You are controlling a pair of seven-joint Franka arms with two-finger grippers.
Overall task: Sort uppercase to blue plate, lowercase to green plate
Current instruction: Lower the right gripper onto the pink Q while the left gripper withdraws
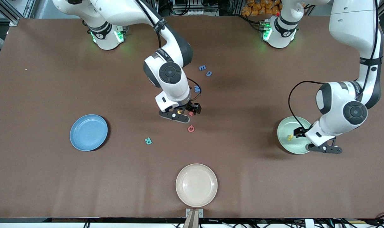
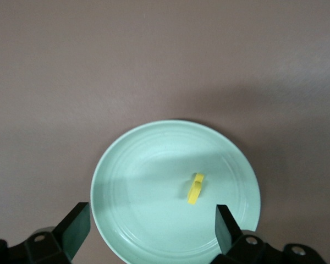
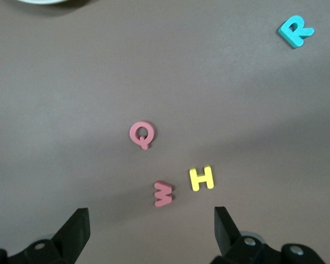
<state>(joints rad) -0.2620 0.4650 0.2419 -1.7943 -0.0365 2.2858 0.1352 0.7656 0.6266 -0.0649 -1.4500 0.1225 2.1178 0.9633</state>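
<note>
Left gripper (image 2: 148, 223) gapes over green plate (image 2: 126, 181); right gripper (image 3: 148, 225) spread above H (image 3: 201, 178).

A wide brown table (image 1: 52, 177) with a matte, cloth-like top fills nearly the whole front view. Soft shadows fall across it under even overhead light. Along its upper edge run metal framing (image 1: 8, 12) and dark cables (image 1: 185, 8), with orange packets (image 1: 258, 8) heaped nearby.
</note>
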